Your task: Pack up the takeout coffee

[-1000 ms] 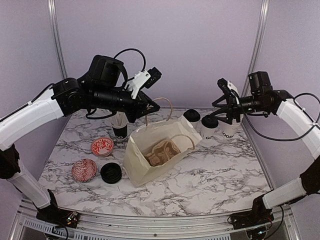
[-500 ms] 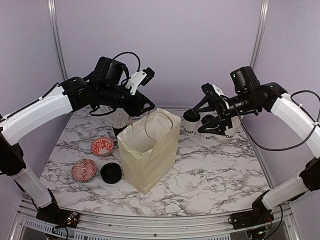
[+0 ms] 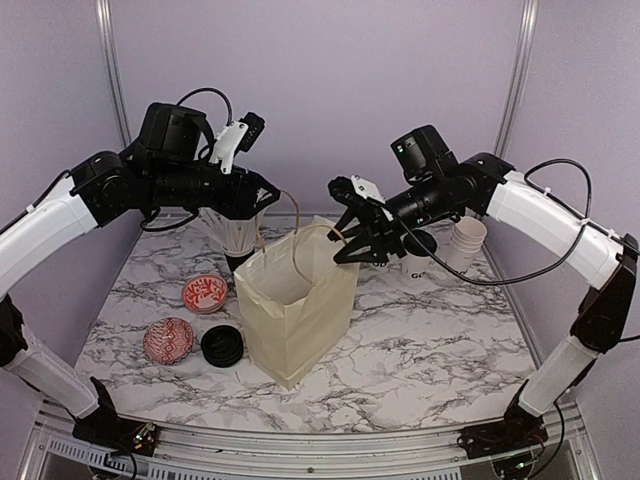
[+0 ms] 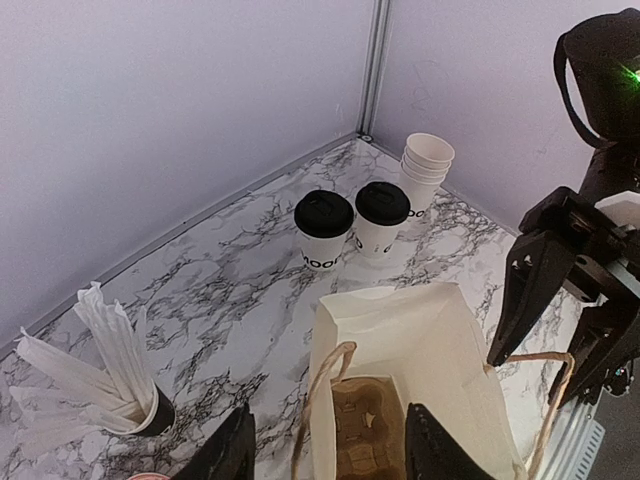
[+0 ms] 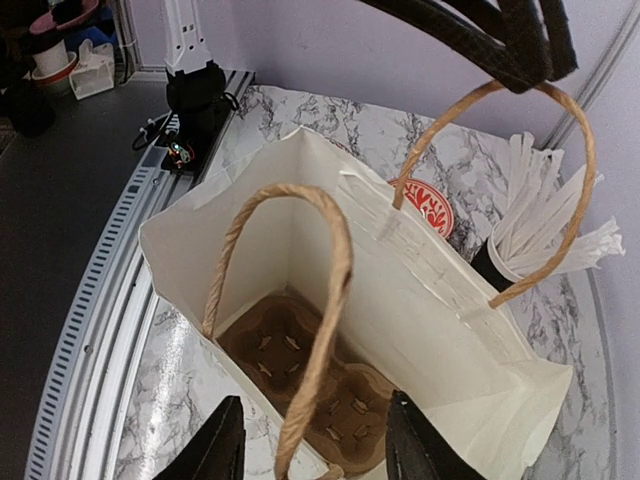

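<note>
Jaws open, left gripper (image 4: 328,455) and right gripper (image 5: 312,450) each straddled a handle (image 5: 340,280) of the upright paper bag (image 3: 300,310) at mid-frame.

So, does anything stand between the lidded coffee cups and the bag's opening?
The right gripper hangs at the rim of the paper bag, on the side facing the lidded cups; two handles arch over its open mouth.
</note>
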`<state>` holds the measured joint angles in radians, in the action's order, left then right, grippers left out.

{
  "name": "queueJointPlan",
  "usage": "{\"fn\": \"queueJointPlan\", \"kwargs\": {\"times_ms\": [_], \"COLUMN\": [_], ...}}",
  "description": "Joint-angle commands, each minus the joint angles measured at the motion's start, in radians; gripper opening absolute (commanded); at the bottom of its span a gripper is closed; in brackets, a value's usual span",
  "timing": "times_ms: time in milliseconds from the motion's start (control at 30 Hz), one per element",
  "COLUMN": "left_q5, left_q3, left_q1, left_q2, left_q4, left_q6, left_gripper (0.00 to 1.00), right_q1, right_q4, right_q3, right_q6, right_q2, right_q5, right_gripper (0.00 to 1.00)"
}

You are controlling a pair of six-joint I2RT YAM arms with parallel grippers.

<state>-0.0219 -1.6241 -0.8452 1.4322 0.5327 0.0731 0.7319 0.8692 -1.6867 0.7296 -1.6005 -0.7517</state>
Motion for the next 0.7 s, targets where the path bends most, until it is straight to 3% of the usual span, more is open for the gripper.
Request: {"fn": "queueJointPlan", "kwargs": {"times_ms": [0,67,133,233,267,500,667], "left_q5": [-0.043,-0.036,-0.051,-0.038,-0.015,0.113,0.204], "left_q3": [0.005,-0.006,-0.037,-0.155,-0.187,-0.428,-0.503], "left_q1": [0.002,0.008,0.015,0.019,0.018,0.008,0.005], "left_q2": [0.016,0.042,0.085,0.169,0.182,0.226,0.262], "left_q4": [0.08,0.093,0.124,0.19,0.194,0.194,0.177], "left_q6": [0.048,0.048,0.059,0.052,0.053,0.051,0.071], "left_gripper": [0.47,0.41,0.35,0.03,0.0,0.0,0.0], "right_q1": [0.006,0.007,0.008,0.011,0.011,0.013,0.015], "right_q4": [0.011,0.0,-0.014,-0.002,0.009,-0.015,-0.001], "right_q3": [-0.058,-0.056,-0.055,-0.07,-0.084,-0.143,-0.201], "right_q6": [-0.023,-0.036,-0.054,-0.061,-0.061,-0.068,-0.068], "right_q2": [-0.01,-0.002,0.002,0.002,0.003,0.086,0.106], "right_q5": [0.009,0.019,0.037,0.045,0.041,-0.034,-0.035], "right_gripper": [0.38,0.13,0.01,0.0,0.0,0.0,0.0]}}
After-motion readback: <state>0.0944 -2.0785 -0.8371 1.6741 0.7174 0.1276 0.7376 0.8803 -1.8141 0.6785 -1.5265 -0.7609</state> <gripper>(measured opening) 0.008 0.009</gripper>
